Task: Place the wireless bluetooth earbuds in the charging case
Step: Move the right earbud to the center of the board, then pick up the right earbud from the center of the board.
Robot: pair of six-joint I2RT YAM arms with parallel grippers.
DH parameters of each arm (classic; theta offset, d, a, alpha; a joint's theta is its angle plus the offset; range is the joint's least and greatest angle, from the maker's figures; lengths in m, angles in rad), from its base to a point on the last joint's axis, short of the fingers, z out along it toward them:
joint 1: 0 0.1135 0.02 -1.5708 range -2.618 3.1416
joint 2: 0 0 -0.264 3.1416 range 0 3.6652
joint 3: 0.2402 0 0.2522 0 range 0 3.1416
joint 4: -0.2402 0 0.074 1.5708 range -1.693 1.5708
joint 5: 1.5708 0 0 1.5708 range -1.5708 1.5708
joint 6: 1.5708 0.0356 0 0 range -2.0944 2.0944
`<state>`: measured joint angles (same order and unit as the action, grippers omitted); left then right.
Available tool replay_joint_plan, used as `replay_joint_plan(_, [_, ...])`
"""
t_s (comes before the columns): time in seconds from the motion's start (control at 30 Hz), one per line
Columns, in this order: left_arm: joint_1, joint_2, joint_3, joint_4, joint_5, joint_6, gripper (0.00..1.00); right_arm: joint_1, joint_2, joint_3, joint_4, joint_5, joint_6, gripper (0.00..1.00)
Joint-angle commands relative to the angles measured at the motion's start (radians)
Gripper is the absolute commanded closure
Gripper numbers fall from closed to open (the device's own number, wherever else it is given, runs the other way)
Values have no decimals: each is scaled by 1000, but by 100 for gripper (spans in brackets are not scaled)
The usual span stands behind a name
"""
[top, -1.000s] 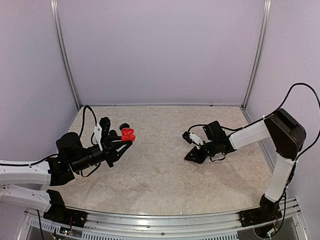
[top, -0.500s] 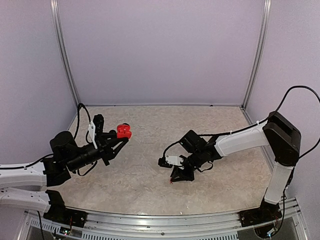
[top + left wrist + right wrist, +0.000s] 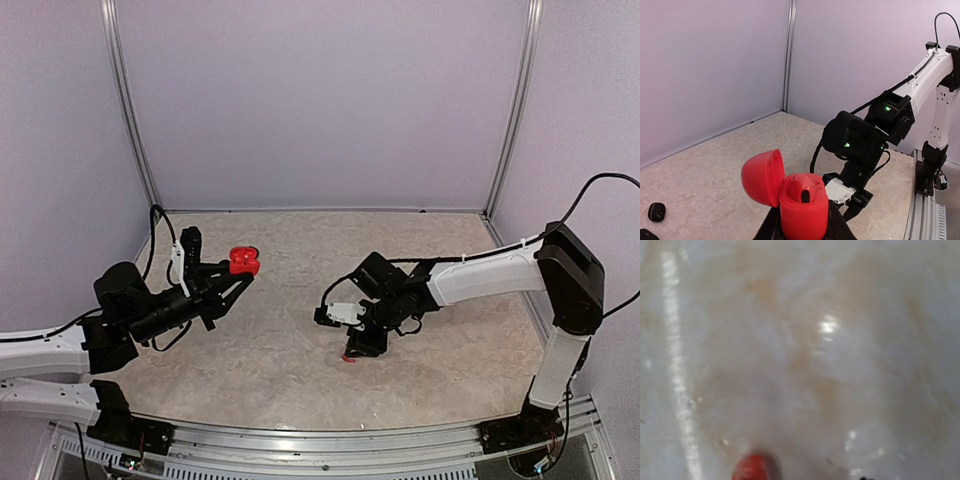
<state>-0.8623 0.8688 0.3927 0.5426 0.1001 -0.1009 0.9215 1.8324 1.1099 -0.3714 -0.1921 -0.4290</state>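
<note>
Red earbud [image 3: 348, 357] (blurred and cut off at the lower edge in the right wrist view) is at the tip of the opening right gripper [image 3: 353, 352], low over open mid-worktop [image 3: 300, 380]. The left gripper [image 3: 238, 278] is clamped on the red charging case [image 3: 243, 262] — lid open, raised, well apart.

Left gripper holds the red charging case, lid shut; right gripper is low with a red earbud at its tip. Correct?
Lid is open, per the left wrist view: left gripper holds the red charging case, lid open; right gripper is low with a red earbud at its tip.
</note>
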Motion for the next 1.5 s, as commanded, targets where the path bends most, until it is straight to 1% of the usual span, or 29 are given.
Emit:
replay_joint_plan(0.0, [8,-16,-4,11,2,-1,100,19,-86,13,-37,41,188,46])
replay_joint_plan(0.1, [9,-12,-4,18,2,0,100,50,-137,-22,-12,60,261,46])
replay_joint_plan(0.17, [8,-7,-3,23,4,-2,100,63,-158,-43,0,59,279,49])
replay_joint_plan(0.2, [8,-3,-2,25,6,-3,100,63,-155,-41,-8,62,290,53])
replay_joint_plan(0.27, [8,-1,1,22,9,-3,100,63,-125,24,-70,62,309,56])
replay_joint_plan(0.47, [9,-21,-3,11,-8,-7,100,108,54,267,-354,114,392,56])
replay_joint_plan(0.57, [9,-34,-5,10,-12,-7,100,128,115,339,-447,143,418,56])
replay_joint_plan(0.7, [9,-38,-5,11,-8,-7,100,146,182,402,-530,182,426,57])
replay_joint_plan(0.77, [9,-39,-5,12,-5,-7,100,149,207,421,-551,184,456,58])
replay_joint_plan(0.87, [9,-43,-8,13,-5,-8,100,151,236,438,-572,221,459,60])
replay_joint_plan(1.23, [8,-54,-17,13,-6,-9,100,155,289,482,-620,223,445,66])
replay_joint_plan(1.47, [8,-60,-21,13,-9,-10,100,155,304,494,-627,214,439,67])
